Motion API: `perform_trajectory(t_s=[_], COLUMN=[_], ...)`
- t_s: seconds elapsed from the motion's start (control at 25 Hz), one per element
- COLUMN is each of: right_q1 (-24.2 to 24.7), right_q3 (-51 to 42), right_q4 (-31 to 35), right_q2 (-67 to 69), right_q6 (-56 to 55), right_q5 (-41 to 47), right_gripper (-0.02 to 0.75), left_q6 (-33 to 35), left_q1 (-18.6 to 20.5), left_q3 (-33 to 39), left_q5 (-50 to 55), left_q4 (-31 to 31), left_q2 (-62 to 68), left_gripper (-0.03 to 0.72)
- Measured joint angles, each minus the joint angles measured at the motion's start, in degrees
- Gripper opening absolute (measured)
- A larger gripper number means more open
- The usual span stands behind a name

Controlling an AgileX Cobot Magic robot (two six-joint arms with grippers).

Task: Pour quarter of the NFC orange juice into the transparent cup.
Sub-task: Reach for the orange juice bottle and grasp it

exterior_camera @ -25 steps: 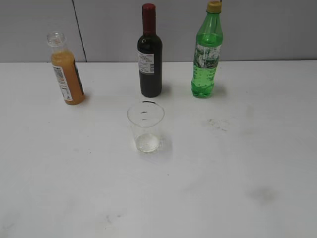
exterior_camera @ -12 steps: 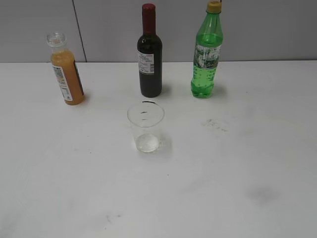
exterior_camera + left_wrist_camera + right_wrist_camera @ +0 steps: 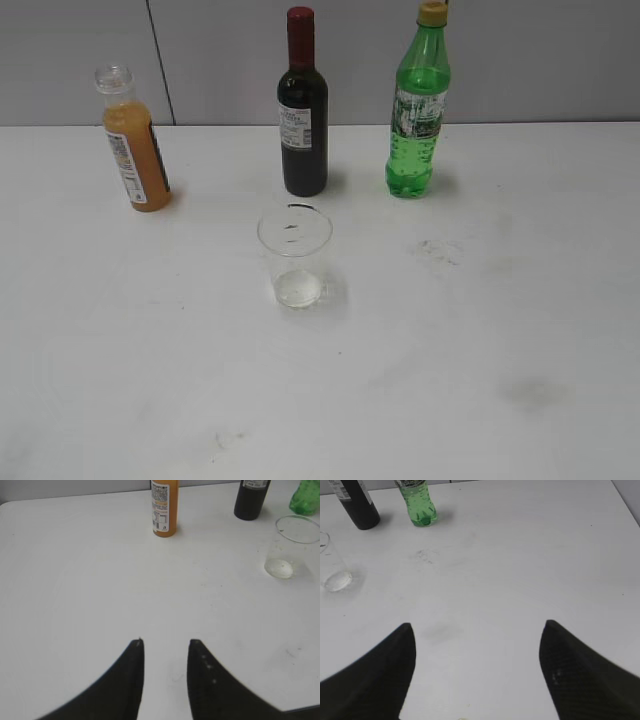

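Between the earlier pictures and now, nothing on the table (image 3: 520, 300) has visibly changed place. The only small difference is the faint grey smudge (image 3: 438, 250) to the right of the transparent cup (image 3: 295, 257), which looks a little paler now.

- Light is bright, even and diffuse in all three views; the white table (image 3: 480, 330) reads nearly washed out, most of all in the left wrist view.
- Shadows are soft and short: a faint one lies to the right of the dark wine bottle (image 3: 302, 110) and of the green soda bottle (image 3: 417, 105) at the table's far edge.
- The transparent cup (image 3: 295, 256) shows small glints on its rim and a pale bright patch at its base.
- The exterior view is sharp, with grey smudges visible toward the table's near right corner.
- In the wrist views the left gripper (image 3: 165, 647) and right gripper (image 3: 477, 630) are near-black silhouettes with slightly soft edges.
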State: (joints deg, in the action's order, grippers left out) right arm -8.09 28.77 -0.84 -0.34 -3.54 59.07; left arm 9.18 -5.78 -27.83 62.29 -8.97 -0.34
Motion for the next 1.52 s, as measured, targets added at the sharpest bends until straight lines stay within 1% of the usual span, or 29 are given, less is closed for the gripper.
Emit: perform_trajectory(t_s=[0.12,0.36,0.44,1.52], right_q1=[0.6,3.7,4.0,4.1], right_q3=[0.0,0.0,0.0,0.0], right_q4=[0.0,0.0,0.0,0.0], right_q2=[0.0,0.0,0.0,0.0], right_q6=[0.1,0.2,0.2,0.2], right_q5=[0.1,0.1,0.1,0.1], right_gripper=[0.591,0.591,0.591,0.591], left_q6=[0.0,0.0,0.0,0.0], left_q1=[0.0,0.0,0.0,0.0], left_q3=[0.0,0.0,0.0,0.0], left_q5=[0.0,0.0,0.0,0.0], left_q4=[0.0,0.0,0.0,0.0], left_q2=[0.0,0.0,0.0,0.0], left_gripper=[0.236,0.236,0.236,0.236])
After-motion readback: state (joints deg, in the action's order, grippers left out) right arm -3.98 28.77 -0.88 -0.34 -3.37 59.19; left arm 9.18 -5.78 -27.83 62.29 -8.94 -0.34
